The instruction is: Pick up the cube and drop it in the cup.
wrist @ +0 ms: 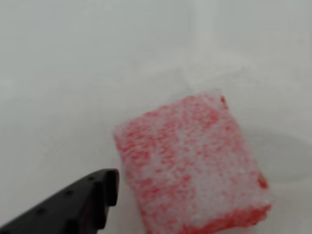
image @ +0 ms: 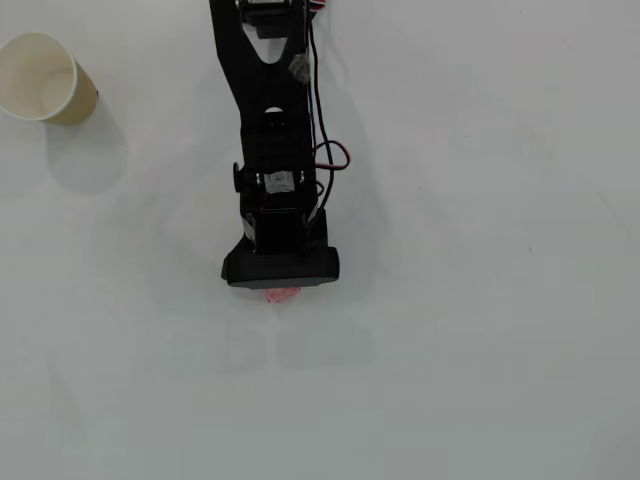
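Red shows only as a sliver of the cube (image: 282, 294) under the arm's head in the overhead view, on the white worktop (image: 480, 300); the cup (image: 40, 78) stands empty, well apart at upper left, so everything remains. In the wrist view the cube (wrist: 192, 165) lies just beside one black finger (wrist: 73, 204); the other is hidden, so I cannot tell how wide the jaws stand.

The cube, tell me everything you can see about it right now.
The cube is red with heavy whitish speckling, and its faces look rough and worn. In the wrist view it lies on the white table, turned at an angle, with one black finger just beside its lower left edge; contact cannot be told. In the overhead view only a red sliver shows below the arm's head, far from the cup.
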Controlling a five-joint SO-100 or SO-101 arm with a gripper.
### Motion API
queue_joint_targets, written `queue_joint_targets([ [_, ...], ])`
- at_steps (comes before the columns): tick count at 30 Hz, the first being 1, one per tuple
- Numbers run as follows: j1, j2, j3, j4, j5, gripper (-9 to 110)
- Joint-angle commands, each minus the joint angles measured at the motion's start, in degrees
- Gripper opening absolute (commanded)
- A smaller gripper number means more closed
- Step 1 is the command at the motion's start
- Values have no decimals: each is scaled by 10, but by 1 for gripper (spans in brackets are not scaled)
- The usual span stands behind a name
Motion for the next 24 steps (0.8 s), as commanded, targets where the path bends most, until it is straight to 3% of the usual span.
queue_joint_targets([
  [1, 4, 22, -77, -16, -5, 39],
  [19, 11, 28, -76, 46, -5, 12],
  [24, 14, 29, -76, 42, -5, 12],
])
